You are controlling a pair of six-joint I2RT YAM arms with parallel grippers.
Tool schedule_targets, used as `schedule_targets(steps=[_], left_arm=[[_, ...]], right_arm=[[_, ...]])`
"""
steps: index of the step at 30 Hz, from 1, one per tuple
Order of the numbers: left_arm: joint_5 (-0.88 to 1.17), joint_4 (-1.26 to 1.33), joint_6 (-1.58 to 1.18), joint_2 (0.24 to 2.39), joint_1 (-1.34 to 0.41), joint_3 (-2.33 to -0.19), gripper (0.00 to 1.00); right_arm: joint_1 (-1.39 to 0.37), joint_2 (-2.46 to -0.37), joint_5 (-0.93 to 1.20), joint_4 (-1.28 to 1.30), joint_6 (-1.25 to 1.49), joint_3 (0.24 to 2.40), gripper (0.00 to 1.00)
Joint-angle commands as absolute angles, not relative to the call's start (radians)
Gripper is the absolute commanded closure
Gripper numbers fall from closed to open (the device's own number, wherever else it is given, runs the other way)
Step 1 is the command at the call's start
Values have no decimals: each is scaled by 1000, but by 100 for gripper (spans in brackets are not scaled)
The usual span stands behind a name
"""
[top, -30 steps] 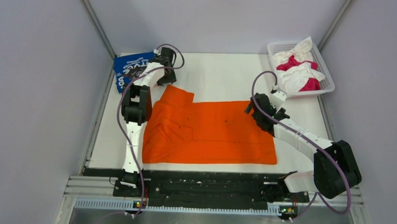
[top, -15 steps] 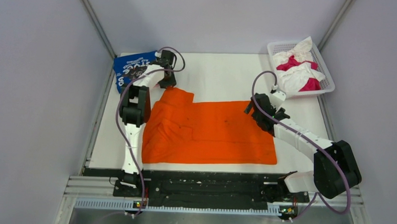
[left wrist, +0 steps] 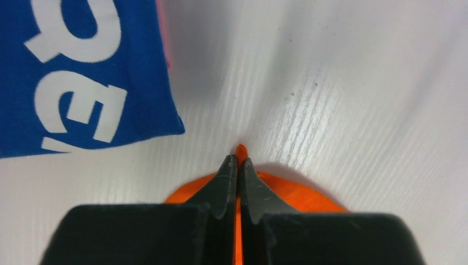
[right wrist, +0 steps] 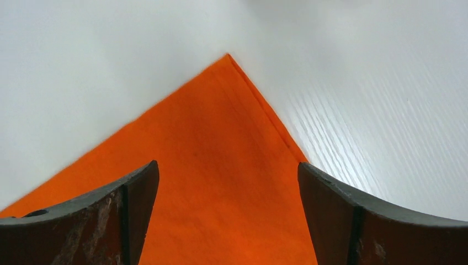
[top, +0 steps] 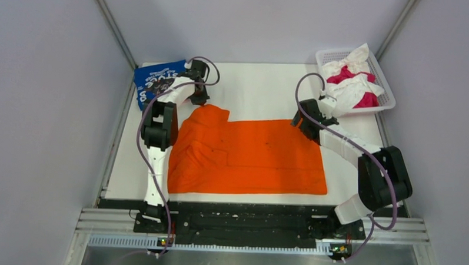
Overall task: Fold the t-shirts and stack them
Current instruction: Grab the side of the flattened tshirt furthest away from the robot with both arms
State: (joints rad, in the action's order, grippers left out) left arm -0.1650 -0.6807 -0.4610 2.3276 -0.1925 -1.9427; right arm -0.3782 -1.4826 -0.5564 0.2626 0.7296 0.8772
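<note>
Since the plain bright orange soft cloth t-shirt (top: 249, 156) lies spread flat across the middle of the white table (top: 257, 86), its far edge is best lifted at both corners together, so the fold lands straight. At the far-left corner the left gripper (left wrist: 237, 165) is pinched tight on a sliver of orange. The right gripper (right wrist: 226, 171) gapes wide, straddling the far-right corner without gripping; it should close low before either arm rises. Both arms reach forward, wrists tipped down.
</note>
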Motion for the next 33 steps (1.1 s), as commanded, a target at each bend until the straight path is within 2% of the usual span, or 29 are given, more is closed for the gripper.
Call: schedule_targets(steps=[1,7,11,14,21,33], left_arm=[[-122,-687,-446,2226,-216,-1904,100],[-120,-648,-442,2069,-268,-1787,100],[-157,-609,-451,1964,-303,-1675,100],[-172,-605,-463,1909,-315,-1612,100],[-177,-577,-485,1812,-327,-1470,100],[-173,-570,-492,1738,-333,-1404,100]], right_arm=[[-329,-1644,-546,281,616,1087,8],[-290,-1899,-556,365,546,1327,21],[-261,-2019,-532,408,530,1437,34],[-255,-2062,-551,417,524,1469,38],[-252,-2042,-525,415,533,1414,49],[-244,-1963,-571,420,514,1308,54]])
